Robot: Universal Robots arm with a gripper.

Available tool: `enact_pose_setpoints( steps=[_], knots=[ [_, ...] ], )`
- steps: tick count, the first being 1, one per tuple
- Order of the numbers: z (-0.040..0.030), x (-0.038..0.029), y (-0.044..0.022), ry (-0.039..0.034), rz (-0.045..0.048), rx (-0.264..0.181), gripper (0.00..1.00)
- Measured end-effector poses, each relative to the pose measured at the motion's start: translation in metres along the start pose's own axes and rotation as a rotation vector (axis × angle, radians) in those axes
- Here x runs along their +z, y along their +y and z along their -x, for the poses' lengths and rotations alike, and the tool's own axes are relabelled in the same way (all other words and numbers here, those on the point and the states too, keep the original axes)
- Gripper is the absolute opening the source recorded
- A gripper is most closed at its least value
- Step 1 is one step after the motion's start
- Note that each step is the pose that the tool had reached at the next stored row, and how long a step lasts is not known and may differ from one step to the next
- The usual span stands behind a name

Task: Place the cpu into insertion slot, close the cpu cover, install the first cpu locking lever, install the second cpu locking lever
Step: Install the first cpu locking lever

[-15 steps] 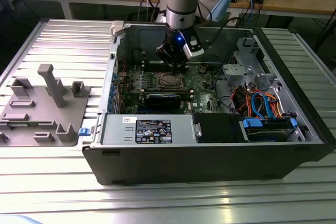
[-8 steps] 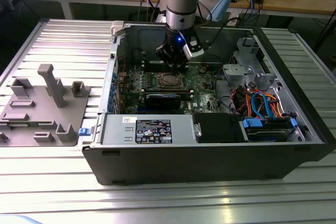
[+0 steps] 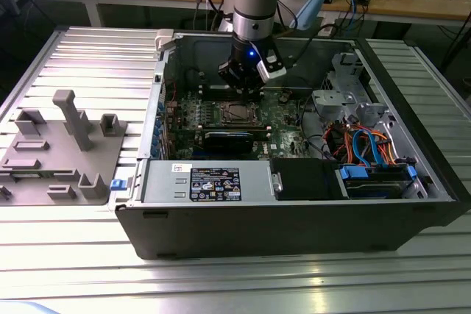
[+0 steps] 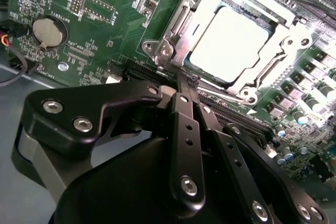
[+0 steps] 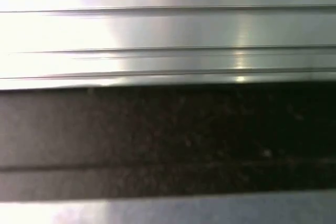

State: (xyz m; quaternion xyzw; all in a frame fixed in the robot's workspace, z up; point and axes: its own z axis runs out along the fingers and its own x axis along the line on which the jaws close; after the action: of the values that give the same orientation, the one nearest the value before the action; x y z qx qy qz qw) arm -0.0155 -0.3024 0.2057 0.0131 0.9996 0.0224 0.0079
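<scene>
Cpu (image 4: 234, 43) seated in insertion slot (image 4: 283, 60), upper right of second wrist view, cpu cover (image 4: 181, 24) framing it | hand (image 4: 190, 81) fingers pressed together, tips at cover's near edge | socket lies just beyond fingertips | exterior view: hand (image 3: 249, 92) above green board centre

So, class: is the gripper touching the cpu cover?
Cannot tell. In the second wrist view the gripper ends right at the edge of the cpu cover, which lies closed over the cpu, but neither contact nor gap shows plainly.
</scene>
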Motion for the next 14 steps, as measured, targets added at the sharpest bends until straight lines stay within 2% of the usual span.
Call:
enact_pose_setpoints(
  steps=[3,8,14],
  knots=[
    [-0.0001,0.0033,-0.0003,0.0002,-0.0082,0.0,0.11],
    [-0.0001,0.0053,-0.0002,-0.0002,-0.0063,0.0,0.11],
    [0.0001,-0.0007,0.0001,-0.0003,-0.0059,0.0,0.11]
  ],
)
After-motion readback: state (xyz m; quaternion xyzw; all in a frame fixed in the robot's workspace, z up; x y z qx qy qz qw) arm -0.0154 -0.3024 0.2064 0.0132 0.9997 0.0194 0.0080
